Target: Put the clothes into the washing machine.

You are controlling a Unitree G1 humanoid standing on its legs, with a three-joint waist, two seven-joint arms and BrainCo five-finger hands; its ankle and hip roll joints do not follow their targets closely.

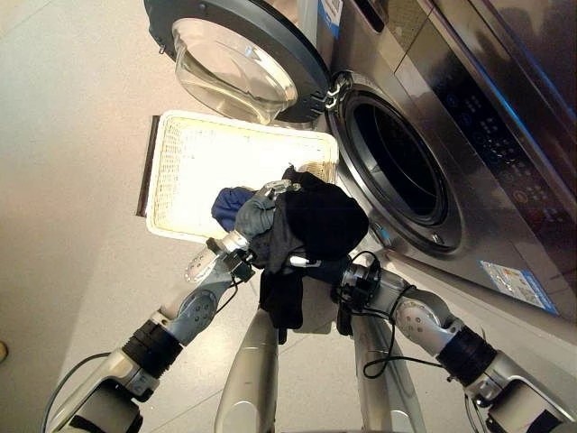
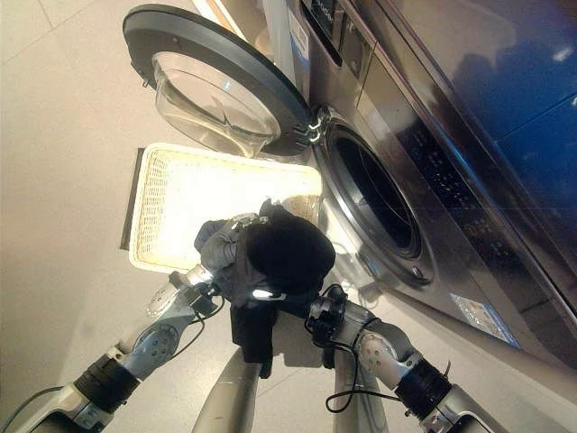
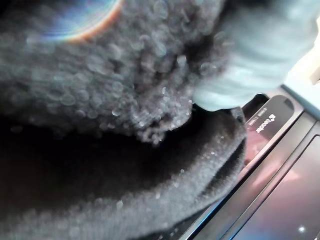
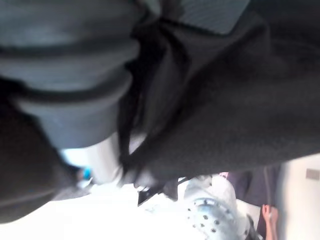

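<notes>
Both hands buried in dark clothes bundle (image 1: 315,221), lifted beside washing machine (image 1: 397,171) opening. Left hand (image 1: 255,215) and right hand (image 1: 353,281): finger spread can't be told.

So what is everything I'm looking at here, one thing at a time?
Silver front-loading washing machine: one, metallic grey with a dark control panel, on the right.
Round glass-windowed machine door: one, dark rim with a clear bowl, swung open at the top.
Dark drum opening: one, black inside, no clothes visible in it.
White woven plastic laundry basket: one, on the floor beside the machine, below the open door.
Black fleecy bundle of clothes: one bundle, held up between both hands in front of the machine, part hanging down.
Blue garment: one, peeking out at the bundle's left.
Left hand: against the bundle.
Right hand: wrist under the bundle, fingers hidden.
</notes>
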